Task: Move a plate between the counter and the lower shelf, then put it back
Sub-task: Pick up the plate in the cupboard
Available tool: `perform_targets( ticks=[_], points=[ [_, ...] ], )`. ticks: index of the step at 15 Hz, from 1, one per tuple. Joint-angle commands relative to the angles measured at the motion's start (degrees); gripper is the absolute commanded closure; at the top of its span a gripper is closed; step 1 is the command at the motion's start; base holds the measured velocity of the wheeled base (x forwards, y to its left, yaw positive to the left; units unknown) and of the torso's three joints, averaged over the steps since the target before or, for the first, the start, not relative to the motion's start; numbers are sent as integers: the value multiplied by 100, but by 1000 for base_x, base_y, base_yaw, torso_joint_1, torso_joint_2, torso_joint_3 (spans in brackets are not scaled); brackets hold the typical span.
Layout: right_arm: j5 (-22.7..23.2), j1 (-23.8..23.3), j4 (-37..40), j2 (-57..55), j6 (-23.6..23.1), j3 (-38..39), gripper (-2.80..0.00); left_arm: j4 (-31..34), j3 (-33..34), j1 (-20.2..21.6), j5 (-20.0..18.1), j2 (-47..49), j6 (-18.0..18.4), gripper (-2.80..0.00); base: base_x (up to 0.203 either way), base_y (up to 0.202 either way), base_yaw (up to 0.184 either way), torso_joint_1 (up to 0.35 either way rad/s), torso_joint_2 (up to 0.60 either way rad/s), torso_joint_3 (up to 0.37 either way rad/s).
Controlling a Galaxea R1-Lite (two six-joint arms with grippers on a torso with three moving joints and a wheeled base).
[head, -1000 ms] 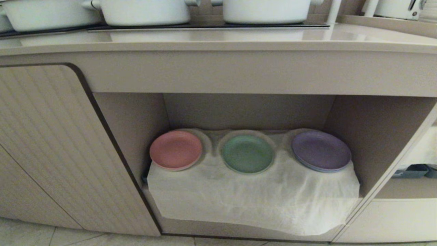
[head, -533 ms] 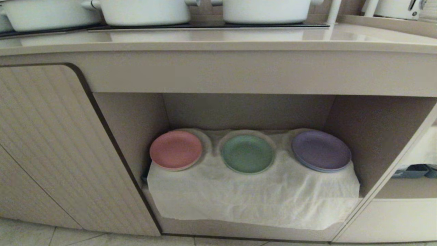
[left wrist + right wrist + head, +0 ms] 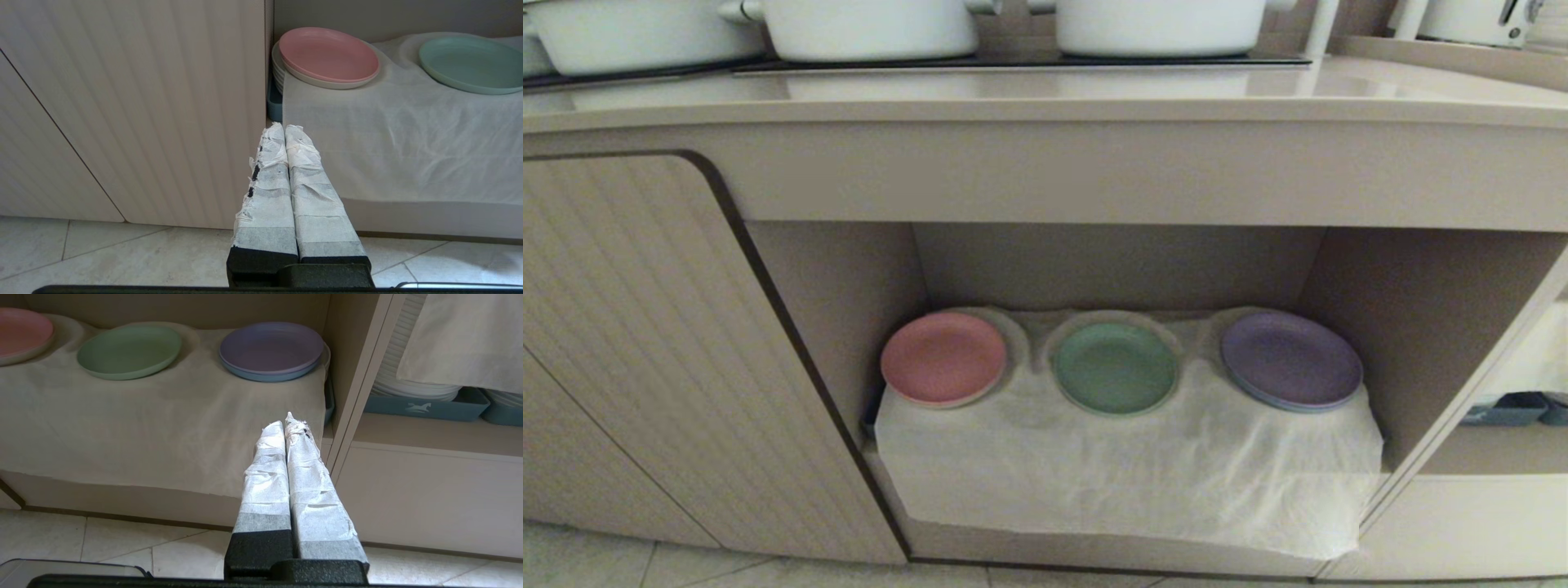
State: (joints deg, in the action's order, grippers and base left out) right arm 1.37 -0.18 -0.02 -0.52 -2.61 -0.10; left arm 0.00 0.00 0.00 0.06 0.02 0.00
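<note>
plate (image 3: 1115, 367) lies flat on lower shelf (image 3: 1127, 465) cloth, between pink plate (image 3: 943, 358) and purple plate (image 3: 1290, 359) | counter (image 3: 1045, 98) above carries white pots (image 3: 870, 24) | left gripper (image 3: 284, 127) jaws together, holding nothing, low near floor | right gripper (image 3: 284, 418) jaws together, holding nothing

The lower shelf (image 3: 947, 261), a beige cabinet recess, has its floor draped with a wrinkled white cloth (image 3: 1127, 474) that hangs over the front edge. Taking the round mint-green matte plate (image 3: 1115, 367) as the dial's centre in the head view, a round pink plate (image 3: 943, 358) lies at 9 o'clock and a round purple plate (image 3: 1290, 359) at 3 o'clock. At 12 o'clock, the long beige counter (image 3: 1045, 94) carries white pots (image 3: 870, 24) on black hob panels (image 3: 1013, 61).
</note>
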Motion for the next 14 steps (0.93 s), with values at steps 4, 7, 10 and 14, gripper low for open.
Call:
perform_targets(
  ticks=[4,7,10,14],
  points=[
    [-6,-7,-52,-663,-3,-2,0,0,0,0,3,-2,-8,0,0,0,0,0,0,0],
    [-1,-115,-239,-1434,-29,-31,0,0,0,0,3,-2,0,0,0,0,0,0,0,0],
    [10,-282,-456,-2349,-27,-158,0,0,0,0,3,-2,0,0,0,0,0,0,0,0],
    [235,-328,-528,-3505,-23,-815,0,0,0,0,3,-2,0,0,0,0,0,0,0,0]
  ],
)
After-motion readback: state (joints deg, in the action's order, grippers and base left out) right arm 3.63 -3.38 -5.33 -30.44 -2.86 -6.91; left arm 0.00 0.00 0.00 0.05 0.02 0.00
